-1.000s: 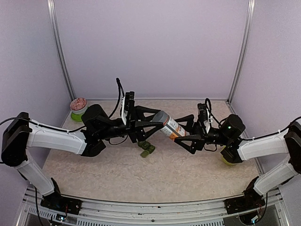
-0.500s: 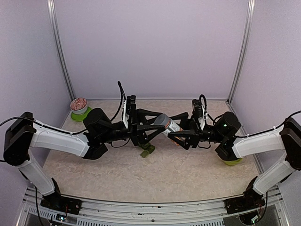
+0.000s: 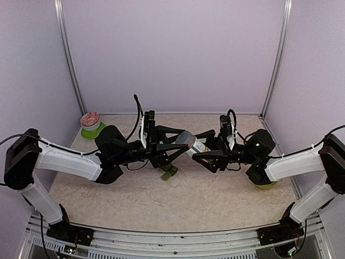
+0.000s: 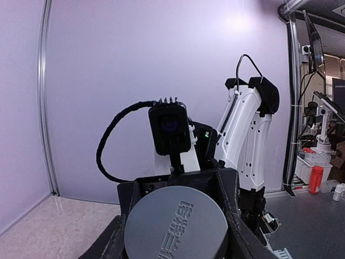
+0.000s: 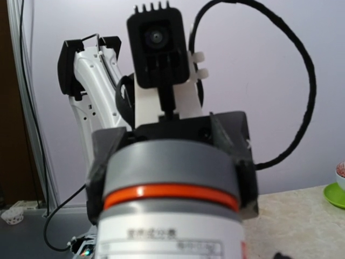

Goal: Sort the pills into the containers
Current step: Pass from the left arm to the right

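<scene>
Mid-air, L gripper [image 3: 179,142] clamps the pill bottle [image 3: 194,144] at its grey cap, R gripper [image 3: 205,152] is open around the other end. Dark green containers [image 3: 168,172] sit on the table [image 3: 178,205] just below.

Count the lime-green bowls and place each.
2. One lime-green bowl at the back left corner; the second bowl at the right edge, mostly hidden under the right arm. More may be hidden.

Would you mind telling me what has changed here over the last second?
The right gripper moved inward and narrowed its jaws around the lower body of the pill bottle, but they are still open. The left gripper keeps its hold on the cap; the green containers stay beneath.
</scene>
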You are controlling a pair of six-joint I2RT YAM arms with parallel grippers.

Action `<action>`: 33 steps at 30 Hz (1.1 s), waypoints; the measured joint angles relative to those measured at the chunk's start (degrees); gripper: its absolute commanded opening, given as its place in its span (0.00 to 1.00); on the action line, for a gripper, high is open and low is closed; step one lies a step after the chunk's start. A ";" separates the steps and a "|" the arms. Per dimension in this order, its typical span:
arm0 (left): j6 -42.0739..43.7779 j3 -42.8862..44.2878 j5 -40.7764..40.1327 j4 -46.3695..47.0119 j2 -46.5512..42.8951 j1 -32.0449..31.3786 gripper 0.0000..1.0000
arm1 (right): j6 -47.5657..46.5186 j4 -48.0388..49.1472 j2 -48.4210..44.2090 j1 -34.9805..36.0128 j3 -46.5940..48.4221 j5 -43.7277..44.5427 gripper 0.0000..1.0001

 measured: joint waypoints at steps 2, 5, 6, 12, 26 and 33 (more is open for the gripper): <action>0.00 0.00 -0.09 0.11 0.00 0.00 0.14 | 0.04 0.22 0.09 0.00 -0.02 -0.20 0.80; 0.00 -0.02 -0.09 0.33 0.00 0.00 0.14 | 0.09 0.24 0.17 0.00 -0.09 -0.22 0.80; 0.00 -0.02 -0.09 0.35 0.00 0.00 0.13 | 0.09 0.24 0.22 0.00 -0.11 -0.22 0.80; -0.02 -0.02 -0.09 0.37 0.00 -0.02 0.14 | 0.13 0.28 0.76 0.00 -0.24 -0.17 0.74; -0.20 -0.26 -0.74 0.33 -0.04 -0.07 0.59 | -0.22 0.07 0.57 0.04 -0.48 -0.52 0.37; -0.09 -4.96 -1.86 -0.92 -4.00 -0.26 0.83 | -1.97 -6.99 -2.62 0.04 -1.05 -0.07 0.38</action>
